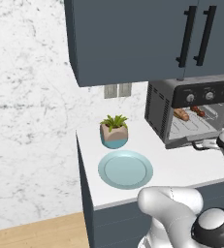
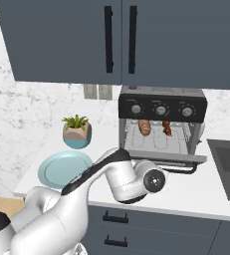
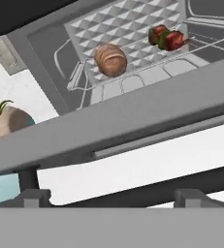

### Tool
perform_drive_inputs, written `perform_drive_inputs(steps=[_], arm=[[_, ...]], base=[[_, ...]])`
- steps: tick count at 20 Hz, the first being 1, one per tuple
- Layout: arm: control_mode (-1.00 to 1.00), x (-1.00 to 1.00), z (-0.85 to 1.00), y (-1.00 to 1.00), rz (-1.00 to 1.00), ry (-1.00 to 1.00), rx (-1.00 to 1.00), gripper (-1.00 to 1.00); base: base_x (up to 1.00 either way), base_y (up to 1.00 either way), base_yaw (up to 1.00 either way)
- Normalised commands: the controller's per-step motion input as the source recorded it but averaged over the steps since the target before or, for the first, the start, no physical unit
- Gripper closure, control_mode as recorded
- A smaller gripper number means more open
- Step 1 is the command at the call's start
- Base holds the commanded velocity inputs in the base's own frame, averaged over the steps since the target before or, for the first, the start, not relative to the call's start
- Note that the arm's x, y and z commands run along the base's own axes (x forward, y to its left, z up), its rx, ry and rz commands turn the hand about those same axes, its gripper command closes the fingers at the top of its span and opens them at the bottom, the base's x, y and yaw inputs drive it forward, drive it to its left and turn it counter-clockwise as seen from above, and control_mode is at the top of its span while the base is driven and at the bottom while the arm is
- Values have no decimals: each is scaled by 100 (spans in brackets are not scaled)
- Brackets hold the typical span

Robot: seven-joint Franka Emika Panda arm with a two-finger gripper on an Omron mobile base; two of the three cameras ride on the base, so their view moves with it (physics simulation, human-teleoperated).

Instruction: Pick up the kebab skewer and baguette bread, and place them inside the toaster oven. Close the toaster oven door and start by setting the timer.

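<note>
Grey toaster oven door (image 3: 133,121) down | claw (image 3: 111,196) under handle edge | spread

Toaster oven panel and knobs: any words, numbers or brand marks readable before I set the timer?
None readable. The toaster oven has three silver knobs on a black panel; any markings around them are too small and blurred to read. No brand shows on its open door.

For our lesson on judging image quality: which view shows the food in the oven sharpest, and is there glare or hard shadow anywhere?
Hand view: bread and skewer largest, clearest. Base views: both small, soft-edged. Lighting flat, no glare or hard shadow.
</note>
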Motion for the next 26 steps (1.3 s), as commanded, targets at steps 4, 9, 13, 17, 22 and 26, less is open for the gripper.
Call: perform_drive_inputs(steps=[4, 9, 13, 17, 22, 26], arm=[[-100, 74, 18, 44, -3, 0, 0, -100], [-100, 73, 9, 31, 0, 0, 0, -100], [-100, 59, 0, 30, 0, 0, 0, -100], [-100, 72, -3, 39, 0, 0, 0, -100], [-100, 60, -26, 38, 0, 1, 0, -100], [-100, 45, -47, 40, 0, 2, 0, -100]], base=[[0, 0, 0], [0, 0, 0], [0, 0, 0], [0, 0, 0], [0, 0, 0], [0, 0, 0]])
